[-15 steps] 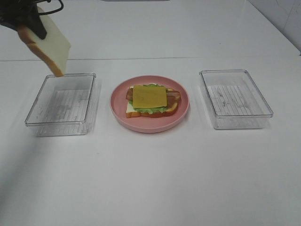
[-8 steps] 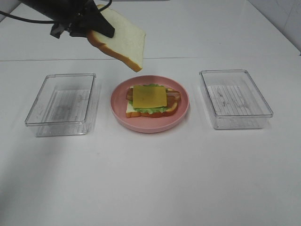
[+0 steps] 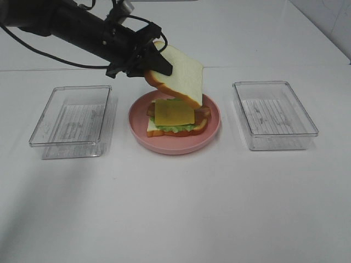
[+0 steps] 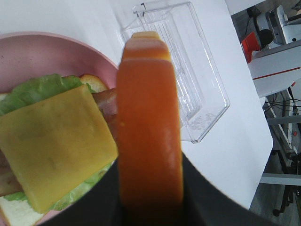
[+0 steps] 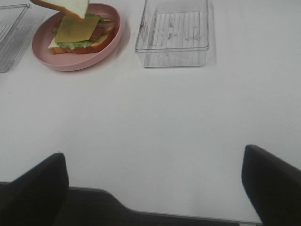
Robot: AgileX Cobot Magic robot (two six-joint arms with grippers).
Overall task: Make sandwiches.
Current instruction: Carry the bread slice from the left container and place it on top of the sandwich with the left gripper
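Note:
My left gripper is shut on a slice of white bread with tan crust. It holds the slice tilted just above the far side of the open sandwich. That sandwich is a bread slice, green lettuce, meat strips and a yellow cheese square on top, lying on the pink plate. In the left wrist view the held slice's crust stands edge-on beside the cheese. My right gripper is open and empty over bare table near the front edge; the sandwich lies far from it.
A clear plastic box stands left of the plate and another clear box stands right of it; both look empty. The white table is bare in front of the plate. A seam runs across the table behind the boxes.
My left arm has swung the bread slice from above the left box rightward and down to just over the sandwich on the plate. The sandwich and boxes have not moved.

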